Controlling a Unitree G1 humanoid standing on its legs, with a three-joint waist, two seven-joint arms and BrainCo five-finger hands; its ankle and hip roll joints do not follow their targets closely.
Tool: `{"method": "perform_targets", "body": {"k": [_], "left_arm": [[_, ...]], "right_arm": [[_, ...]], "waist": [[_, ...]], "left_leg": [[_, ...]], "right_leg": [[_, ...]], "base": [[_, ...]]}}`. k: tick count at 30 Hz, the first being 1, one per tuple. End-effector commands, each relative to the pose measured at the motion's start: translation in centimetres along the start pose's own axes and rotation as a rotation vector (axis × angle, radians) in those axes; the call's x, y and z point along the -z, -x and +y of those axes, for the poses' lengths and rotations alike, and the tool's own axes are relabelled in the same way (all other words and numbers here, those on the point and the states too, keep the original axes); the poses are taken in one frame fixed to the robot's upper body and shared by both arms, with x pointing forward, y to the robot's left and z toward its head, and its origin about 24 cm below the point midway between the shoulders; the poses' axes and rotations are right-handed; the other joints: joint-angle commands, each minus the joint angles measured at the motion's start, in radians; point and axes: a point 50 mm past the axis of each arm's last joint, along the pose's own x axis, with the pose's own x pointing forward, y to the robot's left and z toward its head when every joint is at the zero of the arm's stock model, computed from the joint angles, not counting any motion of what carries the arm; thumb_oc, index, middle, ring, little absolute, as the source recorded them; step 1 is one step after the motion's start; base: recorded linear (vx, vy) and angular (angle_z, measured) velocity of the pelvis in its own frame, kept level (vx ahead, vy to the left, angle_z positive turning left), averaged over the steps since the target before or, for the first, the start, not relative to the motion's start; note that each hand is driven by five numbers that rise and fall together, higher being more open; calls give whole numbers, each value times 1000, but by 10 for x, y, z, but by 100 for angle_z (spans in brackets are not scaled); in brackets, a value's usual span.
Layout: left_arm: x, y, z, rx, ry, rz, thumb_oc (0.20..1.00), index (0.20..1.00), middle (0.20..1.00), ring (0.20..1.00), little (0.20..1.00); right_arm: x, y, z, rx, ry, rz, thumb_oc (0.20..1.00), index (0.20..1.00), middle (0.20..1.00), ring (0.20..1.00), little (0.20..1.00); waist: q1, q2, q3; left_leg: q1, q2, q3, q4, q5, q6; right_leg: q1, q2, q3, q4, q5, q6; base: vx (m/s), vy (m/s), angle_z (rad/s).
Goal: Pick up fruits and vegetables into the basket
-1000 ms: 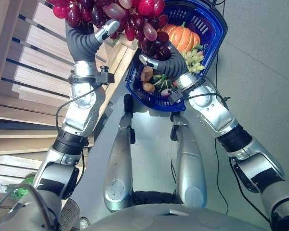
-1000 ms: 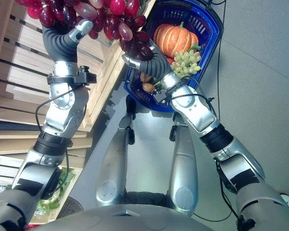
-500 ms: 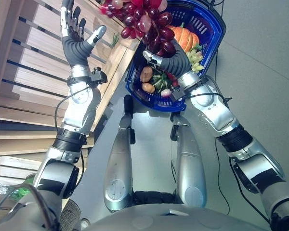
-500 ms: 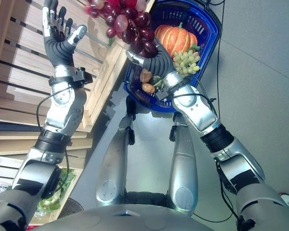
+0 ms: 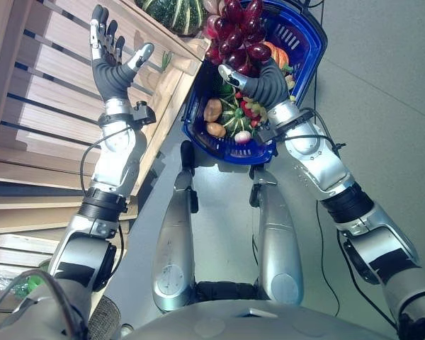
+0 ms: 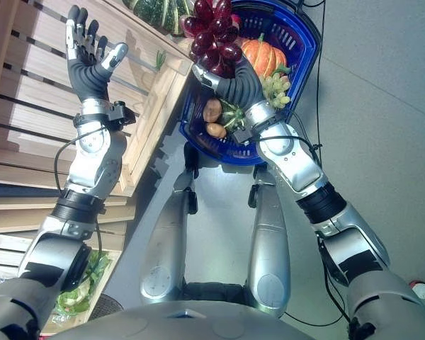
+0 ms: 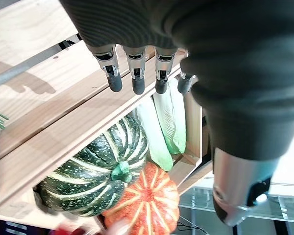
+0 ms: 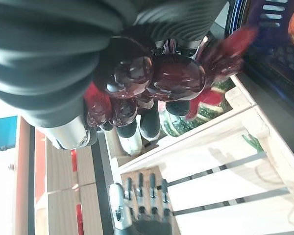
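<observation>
My right hand (image 5: 263,83) is shut on a bunch of dark red grapes (image 5: 234,32), held up over the blue basket (image 5: 313,53). The grapes (image 8: 171,76) show close up in the right wrist view, between fingers and thumb. In the basket lie an orange pumpkin (image 5: 280,55), green grapes (image 6: 276,85), two brown pieces (image 5: 213,110) and a radish (image 5: 242,136). My left hand (image 5: 112,67) is raised, open and empty, in front of the wooden shelf (image 5: 49,78). On that shelf lie a green striped squash (image 7: 98,171) and a second orange pumpkin (image 7: 147,200).
The slatted wooden shelves run along my left, with pale green leafy vegetables (image 7: 161,127) in a crate behind the squash. More greens (image 6: 74,294) lie on a low shelf. Grey floor (image 5: 382,127) spreads to the right of the basket.
My left hand moved down and away from the grapes, still open, and stays raised. My right hand has moved the bunch only a little, still above the basket.
</observation>
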Motion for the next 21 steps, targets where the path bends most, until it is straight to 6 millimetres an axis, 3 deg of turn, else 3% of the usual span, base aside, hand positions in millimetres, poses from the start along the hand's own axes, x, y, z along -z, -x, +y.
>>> {"method": "perform_targets", "body": {"k": [1, 8, 15, 21], "left_arm": [[-12, -9, 2, -45, 37, -88, 1000, 1000, 1000, 1000, 1000], [4, -7, 14, -109, -46, -63, 1000, 1000, 1000, 1000, 1000], [36, -9, 37, -201, -183, 84, 1000, 1000, 1000, 1000, 1000], [51, -19, 49, -239, -224, 208, 1000, 1000, 1000, 1000, 1000]], "right_arm": [[-35, -7, 3, 32, -21, -214, 200, 200, 200, 200, 200], [5, 1, -14, 169, -25, -41, 200, 200, 200, 200, 200], [64, 14, -49, 304, 73, 248, 200, 200, 200, 200, 200], [90, 8, -81, 381, 141, 457, 200, 200, 200, 200, 200]], "waist": [[-26, 28, -30], [-33, 27, -30], [-29, 35, -30], [-13, 46, -30]], "left_leg": [[-16, -98, 29, 64, -100, 60], [-13, -97, 29, 65, -103, 56], [-17, -99, 27, 67, -103, 50], [-28, -102, 20, 75, -101, 45]], "right_leg": [[101, 46, -120, -50, -78, -2], [101, 45, -117, -48, -79, -1], [95, 40, -122, -45, -83, 0], [85, 33, -134, -38, -83, -1]], "base": [[0, 0, 0], [0, 0, 0], [0, 0, 0], [0, 0, 0]]}}
